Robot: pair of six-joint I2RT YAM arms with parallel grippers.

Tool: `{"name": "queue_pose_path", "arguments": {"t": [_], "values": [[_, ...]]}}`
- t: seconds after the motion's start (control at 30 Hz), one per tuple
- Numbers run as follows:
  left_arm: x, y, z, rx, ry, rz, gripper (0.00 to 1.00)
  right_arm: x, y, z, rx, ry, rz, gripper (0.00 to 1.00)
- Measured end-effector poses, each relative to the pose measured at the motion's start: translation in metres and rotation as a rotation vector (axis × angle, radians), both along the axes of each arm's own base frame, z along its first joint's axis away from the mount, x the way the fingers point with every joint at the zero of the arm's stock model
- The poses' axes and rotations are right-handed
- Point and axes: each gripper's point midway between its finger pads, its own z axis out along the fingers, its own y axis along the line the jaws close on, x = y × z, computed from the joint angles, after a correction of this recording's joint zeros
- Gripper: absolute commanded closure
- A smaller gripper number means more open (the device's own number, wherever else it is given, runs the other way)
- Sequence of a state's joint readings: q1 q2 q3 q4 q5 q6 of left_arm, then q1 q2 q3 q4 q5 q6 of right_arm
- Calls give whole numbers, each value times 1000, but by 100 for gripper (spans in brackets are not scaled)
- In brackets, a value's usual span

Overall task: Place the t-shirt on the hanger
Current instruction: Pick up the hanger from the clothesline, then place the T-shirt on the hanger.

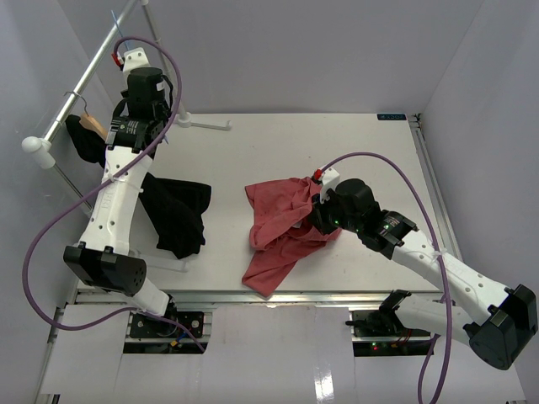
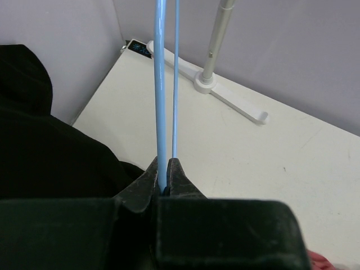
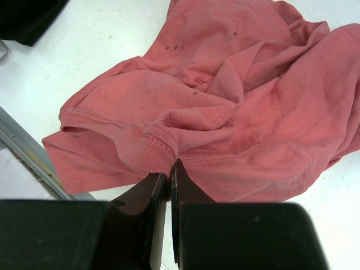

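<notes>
Noted left gripper (image 2: 164, 180) clamped on hanger (image 2: 160, 84), wires running to 12 o'clock; right gripper (image 3: 169, 177) pinching t-shirt (image 3: 225, 101) collar.

Legible text: none in any view.

Top view: one small dark tag (image 1: 392, 117) sits at the far right corner of the counter (image 1: 337, 143). It carries pale teal marks, with characters too small to resolve.

Left wrist view: a small dark label (image 2: 138, 48) lies at a counter corner against the wall. The bluish marks on it are blurred and not readable. Cannot tell whether it is the same item as the tag in the top view.

Right wrist view: nothing readable.
</notes>
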State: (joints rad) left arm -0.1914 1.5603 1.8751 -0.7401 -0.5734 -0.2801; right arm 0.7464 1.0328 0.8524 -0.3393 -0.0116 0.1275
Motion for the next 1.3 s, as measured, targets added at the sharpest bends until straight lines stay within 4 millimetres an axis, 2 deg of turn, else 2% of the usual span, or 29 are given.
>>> {"name": "queue_pose_path", "arguments": {"t": [0.4,0.63,0.7,0.87,1.1,1.2,1.3], "values": [[2,-23,1,7,13,-164,100,-2,2,0,6,6,13,92],[-15,-47,3,-48,-8,-310,100,7,-5,-5,-32,6,-45,92],[-26,-61,-3,-89,-12,-392,100,15,-10,-10,-64,18,-95,92],[-67,-108,-36,-228,27,-650,100,41,-24,-13,-116,52,-209,92],[-120,-185,-78,-408,148,-1058,100,88,-63,-5,-124,86,-381,92],[-141,-203,-91,-432,192,-1152,100,104,-75,-3,-116,106,-423,92],[-172,-214,-99,-444,217,-1237,100,115,-82,-7,-111,132,-443,92]]}}
